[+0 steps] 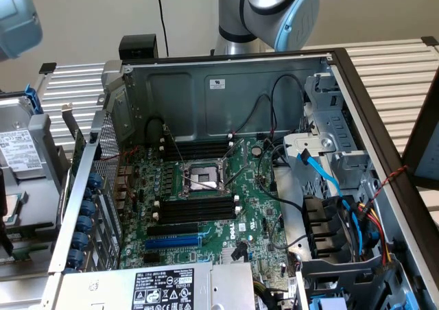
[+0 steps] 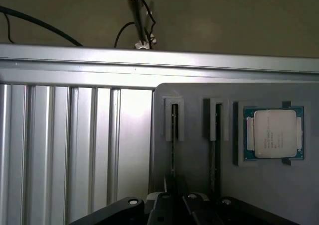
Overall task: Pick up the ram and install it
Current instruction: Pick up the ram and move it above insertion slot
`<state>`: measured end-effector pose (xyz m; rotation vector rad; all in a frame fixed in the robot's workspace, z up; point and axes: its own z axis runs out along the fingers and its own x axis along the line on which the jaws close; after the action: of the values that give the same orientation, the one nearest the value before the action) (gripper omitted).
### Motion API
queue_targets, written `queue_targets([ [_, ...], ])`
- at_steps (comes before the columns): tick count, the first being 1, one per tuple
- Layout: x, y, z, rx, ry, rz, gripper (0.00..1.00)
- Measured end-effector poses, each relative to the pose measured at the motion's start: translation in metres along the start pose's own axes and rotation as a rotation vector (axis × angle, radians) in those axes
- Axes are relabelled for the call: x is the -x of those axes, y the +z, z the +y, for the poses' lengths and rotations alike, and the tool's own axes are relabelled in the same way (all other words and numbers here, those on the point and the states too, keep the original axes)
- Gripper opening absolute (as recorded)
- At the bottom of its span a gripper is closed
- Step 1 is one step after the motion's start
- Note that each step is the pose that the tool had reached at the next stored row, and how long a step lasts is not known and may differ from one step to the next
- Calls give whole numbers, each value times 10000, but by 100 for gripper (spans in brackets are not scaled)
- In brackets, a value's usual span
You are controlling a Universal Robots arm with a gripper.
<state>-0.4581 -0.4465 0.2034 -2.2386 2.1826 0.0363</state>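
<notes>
- Jaws of the gripper [image 2: 175,207] are clenched on the ram [image 2: 173,135], a thin stick seen edge-on that runs straight out from between them.
- Ram stands in a narrow slot of a grey holder [image 2: 194,160], and its far end is framed by a pale slot mouth ahead of the jaws.
- Second stick [image 2: 216,135] sits in the neighbouring slot, just beside the jaws and parallel to the gripped one, apart from it.
- Processor chip [image 2: 273,134] with a silver lid lies flat in a square recess of the same holder, farther out on that side of the jaws than the second stick.
- Ribbed aluminium table [image 2: 65,150] spreads on the opposite side of the jaws, along the holder's edge.
- Metal rail [image 2: 149,60] crosses beyond the holder, well ahead of the jaws.
- Open computer case [image 1: 226,84] in the exterior view shows its motherboard [image 1: 254,207], with long black slots [image 1: 195,210], none holding a stick, on both sides of the processor socket [image 1: 204,177] and a blue slot [image 1: 173,242] below them.
- Robot arm [image 1: 274,5] rises behind the case. Where the case lies relative to the jaws cannot be told.
</notes>
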Motion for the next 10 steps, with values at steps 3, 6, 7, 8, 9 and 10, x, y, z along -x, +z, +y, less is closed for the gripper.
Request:
queue_targets([
  [3,0,0,0,0,0,0,12],
  [6,0,0,0,0,0,0,12],
  [7,0,0,0,1,0,0,12],
  [8,0,-2,0,-1,0,0,12],
  [9,0,-18,0,-4,0,-1,12],
  [10,2,-57,0,-7,0,-2,12],
])
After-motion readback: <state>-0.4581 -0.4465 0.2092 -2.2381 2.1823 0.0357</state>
